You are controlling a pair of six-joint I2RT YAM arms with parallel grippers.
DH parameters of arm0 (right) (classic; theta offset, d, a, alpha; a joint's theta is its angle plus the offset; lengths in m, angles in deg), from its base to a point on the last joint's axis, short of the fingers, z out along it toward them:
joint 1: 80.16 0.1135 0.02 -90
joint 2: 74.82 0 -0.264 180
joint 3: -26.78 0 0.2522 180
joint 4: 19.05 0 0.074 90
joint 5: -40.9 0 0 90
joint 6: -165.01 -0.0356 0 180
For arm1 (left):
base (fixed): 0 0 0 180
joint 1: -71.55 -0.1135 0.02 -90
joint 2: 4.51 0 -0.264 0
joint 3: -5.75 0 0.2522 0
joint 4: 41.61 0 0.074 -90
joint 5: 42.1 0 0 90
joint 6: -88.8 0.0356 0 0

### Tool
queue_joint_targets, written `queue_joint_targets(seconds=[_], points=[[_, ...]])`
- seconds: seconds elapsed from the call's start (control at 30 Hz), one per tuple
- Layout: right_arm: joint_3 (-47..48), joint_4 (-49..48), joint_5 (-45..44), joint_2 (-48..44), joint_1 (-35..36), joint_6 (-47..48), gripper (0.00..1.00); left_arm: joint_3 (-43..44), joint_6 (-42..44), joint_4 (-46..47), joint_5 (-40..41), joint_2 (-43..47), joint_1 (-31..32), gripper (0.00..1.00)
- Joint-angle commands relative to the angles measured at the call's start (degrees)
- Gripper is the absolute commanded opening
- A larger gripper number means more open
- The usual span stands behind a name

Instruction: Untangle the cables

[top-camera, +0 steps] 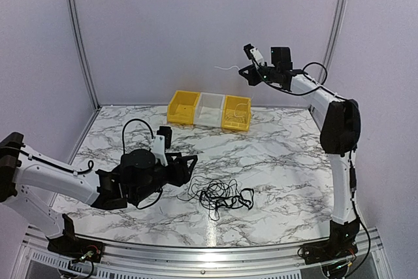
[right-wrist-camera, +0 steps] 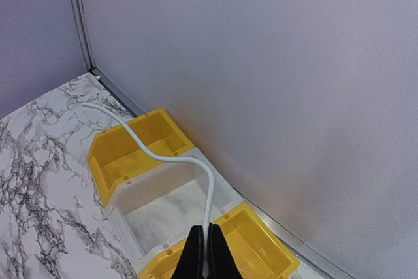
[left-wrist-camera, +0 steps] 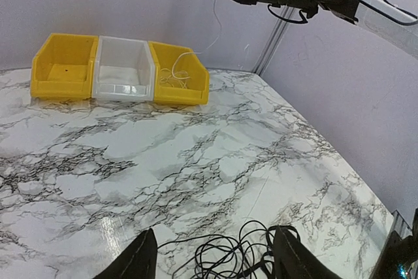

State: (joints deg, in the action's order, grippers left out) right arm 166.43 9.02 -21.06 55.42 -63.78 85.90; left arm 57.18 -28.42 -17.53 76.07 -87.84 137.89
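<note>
Right gripper [right-wrist-camera: 206, 233] pinches white cable [right-wrist-camera: 159, 155]; left gripper [left-wrist-camera: 214, 251] — spread — beside black cables [top-camera: 222, 195]

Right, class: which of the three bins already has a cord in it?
The yellow bin at the right end of the row: a thin white cord lies coiled inside. The clear middle bin and the left yellow bin show none.
</note>
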Motion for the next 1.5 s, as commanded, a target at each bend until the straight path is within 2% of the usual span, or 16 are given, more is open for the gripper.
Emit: queue_joint_targets(seconds=[0.0, 0.23, 0.4, 0.57, 0.73, 0.97, 1.23, 1.47], points=[[3.80, -2.94, 0.02, 4.12, -1.32, -2.81, 0.00, -1.73, -0.84, -3.04, 3.27, 1.74, -0.09, 0.63], [-4.20, -4.43, -1.63, 3.98, -1.89, -2.79, 0.00, -2.10, -0.99, -4.21, 4.27, 1.14, -0.17, 0.64], [-9.71, -3.88, -9.20, 1.57, -1.88, -5.95, 0.00, -1.83, -1.25, -4.53, 4.05, 0.14, -0.23, 0.64], [-13.56, -3.37, -12.03, -0.47, -1.88, -7.15, 0.00, -1.70, -1.17, -4.69, 3.37, -0.77, -0.17, 0.64], [-10.22, 2.20, -11.71, 0.93, -1.45, -4.31, 0.00, -2.01, -1.74, -4.88, 2.95, -1.16, -0.17, 0.64], [-2.30, 12.49, -24.76, 5.71, 2.67, 8.03, 0.00, -2.62, -2.39, -4.97, 2.69, -1.38, -0.17, 0.64], [-2.53, 10.72, -42.70, 6.52, 6.89, 17.30, 0.00, -2.77, -2.57, -5.06, 2.56, -1.37, -0.17, 0.64], [-2.85, 10.39, -47.34, 6.04, 7.34, 19.10, 0.00, -2.52, -2.75, -5.06, 2.34, -1.95, -0.18, 0.64]])
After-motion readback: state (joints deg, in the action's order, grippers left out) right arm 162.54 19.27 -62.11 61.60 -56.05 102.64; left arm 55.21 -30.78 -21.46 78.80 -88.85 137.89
